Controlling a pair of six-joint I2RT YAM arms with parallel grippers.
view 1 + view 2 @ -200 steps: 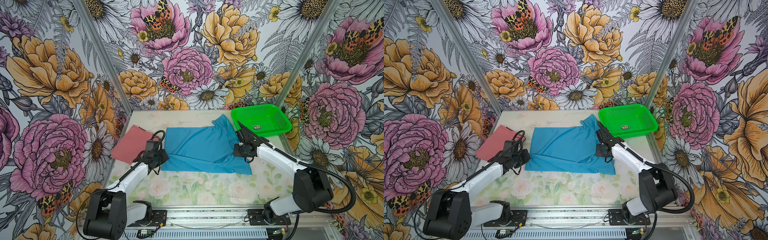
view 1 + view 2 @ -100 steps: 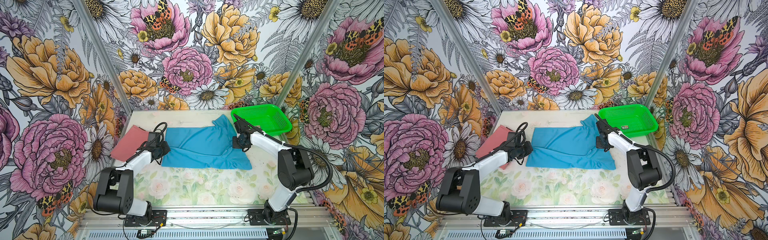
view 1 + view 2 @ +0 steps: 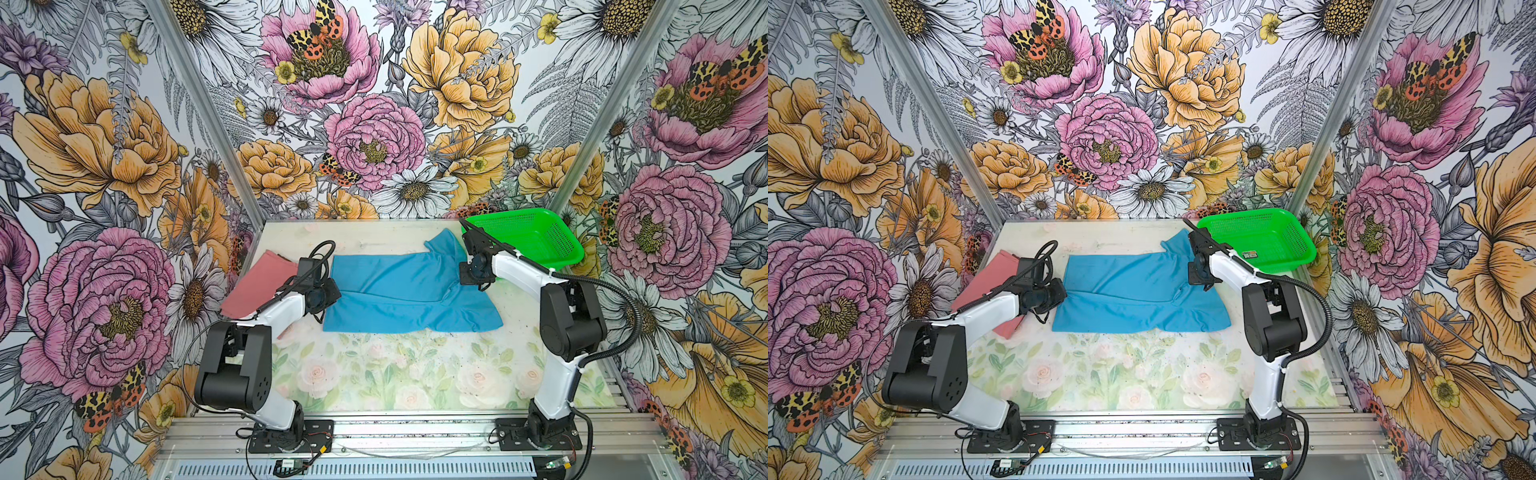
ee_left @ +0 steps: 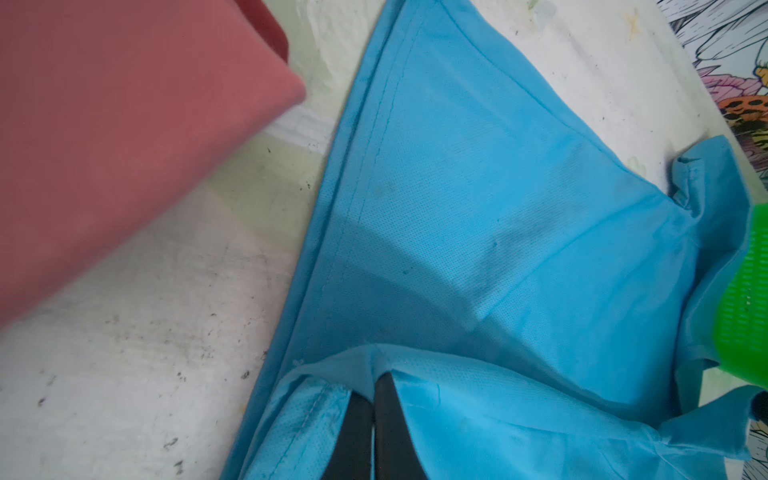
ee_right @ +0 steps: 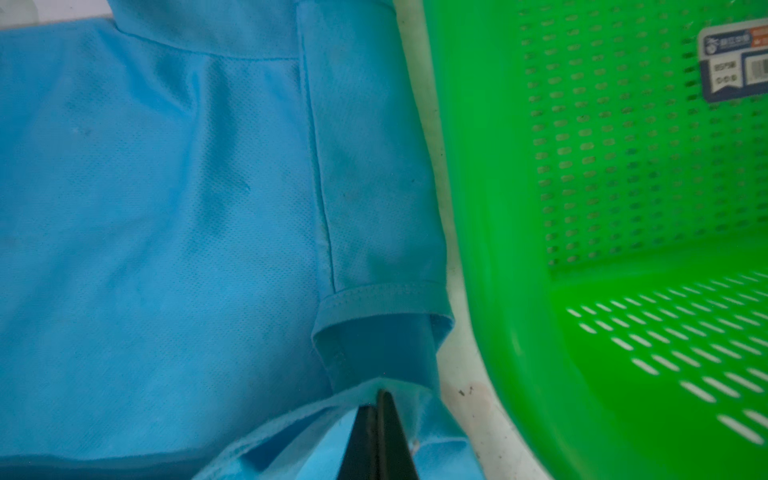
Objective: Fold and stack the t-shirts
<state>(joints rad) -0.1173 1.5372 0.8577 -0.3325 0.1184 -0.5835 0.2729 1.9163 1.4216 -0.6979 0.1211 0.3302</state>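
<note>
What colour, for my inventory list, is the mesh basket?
The basket is bright green; the right wrist view shows it best.

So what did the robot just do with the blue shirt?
The left gripper and right gripper, shut on the blue shirt, carried its near part toward the back, folding it over. The pink shirt and basket stayed put.

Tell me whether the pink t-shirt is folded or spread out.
Folded. The pink t-shirt lies as a compact, straight-edged rectangle with no sleeves showing; the left wrist view shows stacked layers at its corner.
</note>
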